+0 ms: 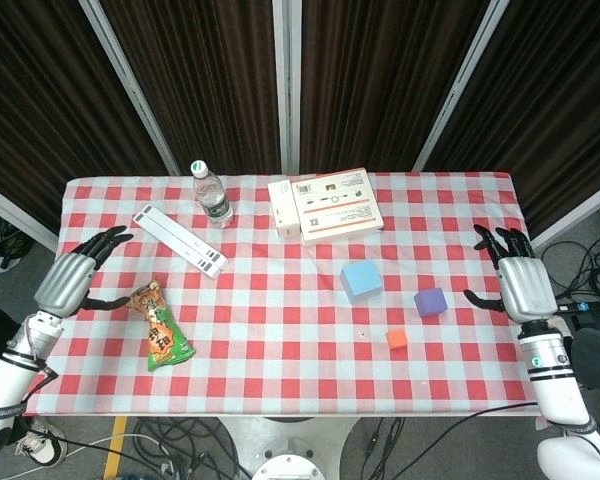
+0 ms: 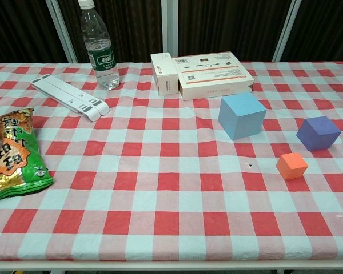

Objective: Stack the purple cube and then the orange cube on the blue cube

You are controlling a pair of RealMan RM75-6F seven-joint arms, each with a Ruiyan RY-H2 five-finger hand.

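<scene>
With both the left hand (image 1: pixel 72 277) and right hand (image 1: pixel 514 275) spread and holding nothing, the purple cube (image 1: pixel 431 301), near the right hand, looks light, rigid and smooth-faced, best pinched across opposite sides.

Close by my left hand (image 1: pixel 72 278) lies a green and orange snack bag (image 1: pixel 160 327), a flat white bar (image 1: pixel 179 240) sits a bit past it, a water bottle (image 1: pixel 211 193) stands farther back, and two white boxes (image 1: pixel 326 206) rest well away from my right hand (image 1: pixel 515 277).
</scene>
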